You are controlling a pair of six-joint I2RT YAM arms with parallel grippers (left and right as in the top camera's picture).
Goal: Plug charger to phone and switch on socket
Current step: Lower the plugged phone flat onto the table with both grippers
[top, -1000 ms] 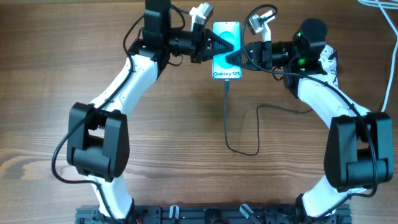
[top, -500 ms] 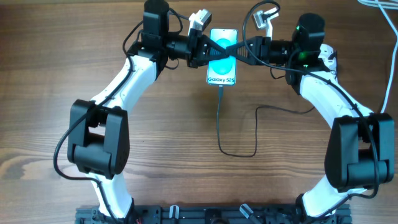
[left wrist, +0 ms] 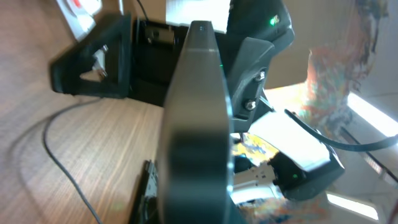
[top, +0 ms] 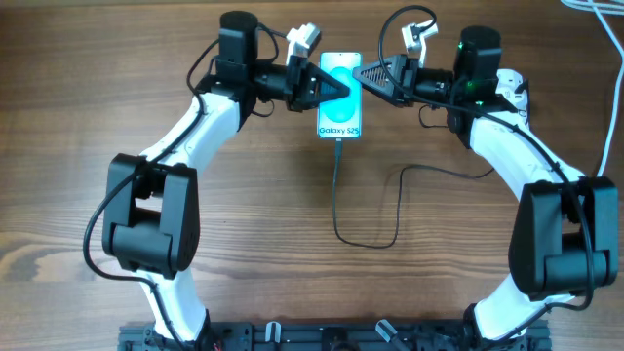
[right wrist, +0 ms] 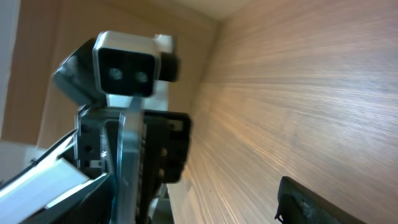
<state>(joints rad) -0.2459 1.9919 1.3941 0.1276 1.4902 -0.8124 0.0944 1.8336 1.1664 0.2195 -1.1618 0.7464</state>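
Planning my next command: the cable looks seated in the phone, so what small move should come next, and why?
Probably set the phone down on the table with the left claw and release. The charger tip appears seated in its bottom edge, the right claw stands open, clear of it, and no socket shows here to switch.

A phone [right wrist: 126, 186] stands edge-on at the left, seen only as a thin grey slab, gripped between the black fingers of the left gripper [right wrist: 129, 149]. A grey two-lens wrist camera [right wrist: 124, 65] sits directly above it. Wood-grain table [right wrist: 292, 93] fills the right side, and one dark finger [right wrist: 324, 200] shows in the lower right corner, well apart from the phone.
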